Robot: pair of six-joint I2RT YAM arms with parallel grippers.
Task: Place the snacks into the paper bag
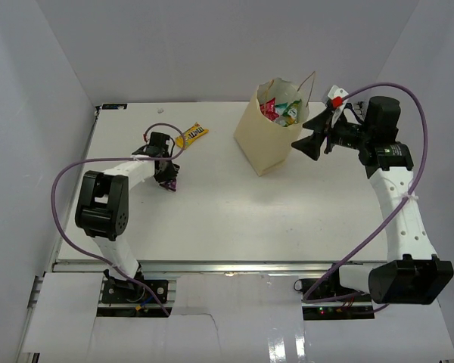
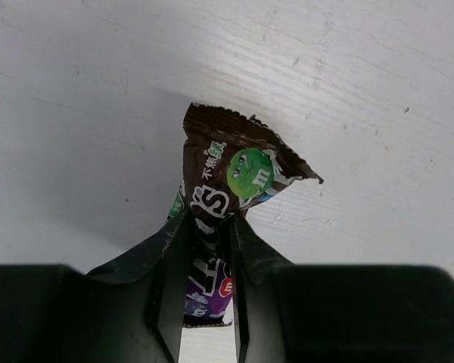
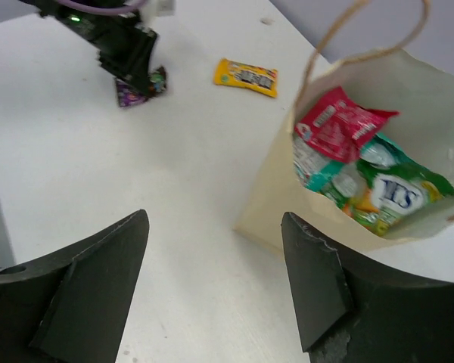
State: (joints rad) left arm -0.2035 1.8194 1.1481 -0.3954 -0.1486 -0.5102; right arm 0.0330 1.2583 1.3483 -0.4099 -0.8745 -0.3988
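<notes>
My left gripper (image 1: 164,172) is at the table's left, shut on a brown packet (image 2: 238,170) with a green cartoon face. The packet's purple end (image 2: 208,291) also sits between its fingers. The packet shows as a dark bundle (image 1: 167,182) on the table. A yellow packet (image 1: 191,135) lies just behind it, and shows in the right wrist view too (image 3: 246,76). The cream paper bag (image 1: 266,142) stands upright at the back centre, holding a red wrapper (image 3: 340,125) and green-white packs (image 3: 390,193). My right gripper (image 1: 306,144) hovers open and empty beside the bag's right side.
White walls close in the table on the left, back and right. The bag's string handle (image 3: 363,30) arches above its mouth. The left arm's purple cable (image 1: 68,178) loops over the table's left edge.
</notes>
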